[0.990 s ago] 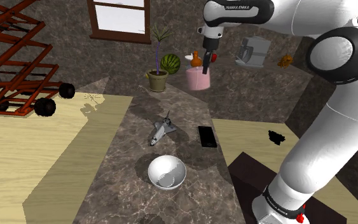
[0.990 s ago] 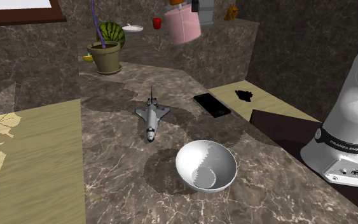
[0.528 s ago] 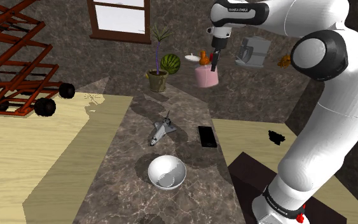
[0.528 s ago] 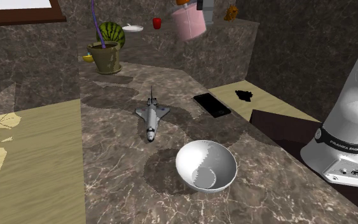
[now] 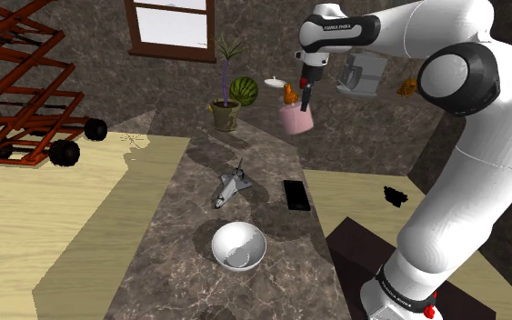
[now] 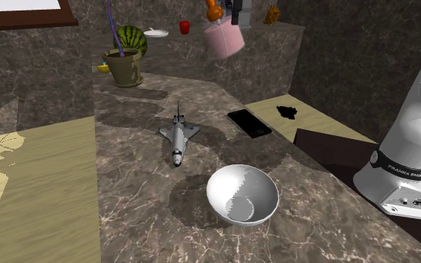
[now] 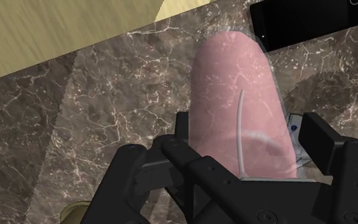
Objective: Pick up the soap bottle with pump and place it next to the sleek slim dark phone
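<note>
The soap bottle point(image 5: 295, 117) is pink with an orange pump point(image 5: 289, 92). It hangs tilted in the air above the marble counter, with my black gripper point(image 5: 306, 95) shut on its top. In the second exterior view the soap bottle point(image 6: 224, 39) hangs under the gripper point(image 6: 235, 16) near the top edge. The wrist view looks down the pink soap bottle point(image 7: 238, 102) clasped between my fingers point(image 7: 327, 143). The slim dark phone point(image 5: 296, 195) lies flat on the counter below, and the phone point(image 7: 304, 20) lies past the bottle's bottom end. The phone point(image 6: 249, 122) sits right of a toy.
A grey toy space shuttle point(image 5: 231, 184) lies beside the phone, and a white bowl point(image 5: 238, 245) sits nearer the stand. A potted plant point(image 5: 225, 102) and a watermelon point(image 5: 243, 89) stand at the back. A small black object point(image 5: 394, 195) lies on the wooden top.
The arm has carried the bottle a little to the shoulder view's right and lower, and the bottle now tilts more. The grip stayed shut.
</note>
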Robot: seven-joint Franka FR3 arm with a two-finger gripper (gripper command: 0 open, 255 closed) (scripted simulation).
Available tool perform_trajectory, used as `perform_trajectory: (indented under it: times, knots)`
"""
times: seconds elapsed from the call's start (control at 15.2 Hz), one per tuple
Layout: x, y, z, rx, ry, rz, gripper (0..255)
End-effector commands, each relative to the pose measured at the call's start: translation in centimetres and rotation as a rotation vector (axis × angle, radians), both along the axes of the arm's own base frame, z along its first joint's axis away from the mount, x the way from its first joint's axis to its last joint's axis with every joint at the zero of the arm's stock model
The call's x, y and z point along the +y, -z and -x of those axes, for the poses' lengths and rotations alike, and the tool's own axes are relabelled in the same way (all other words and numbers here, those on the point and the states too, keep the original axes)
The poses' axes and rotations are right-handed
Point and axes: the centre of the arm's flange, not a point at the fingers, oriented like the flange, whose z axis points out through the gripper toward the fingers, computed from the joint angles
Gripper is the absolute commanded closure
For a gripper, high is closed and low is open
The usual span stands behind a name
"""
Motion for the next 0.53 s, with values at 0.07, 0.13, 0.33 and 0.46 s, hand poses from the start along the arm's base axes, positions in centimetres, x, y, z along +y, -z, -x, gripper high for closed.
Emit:
perform_trajectory:
  times: [0.07, 0.13, 0.33, 0.46]
  knots:
    - [0.0, 1.6, 0.0, -0.001, 0.000, 0.000, 255]
    - [0.0, 2.1, 0.0, -0.001, 0.000, 0.000, 255]
    - [0.0, 3.7, 0.0, -0.001, 0.000, 0.000, 255]
    - [0.0, 4.8, 0.0, -0.001, 0.000, 0.000, 255]
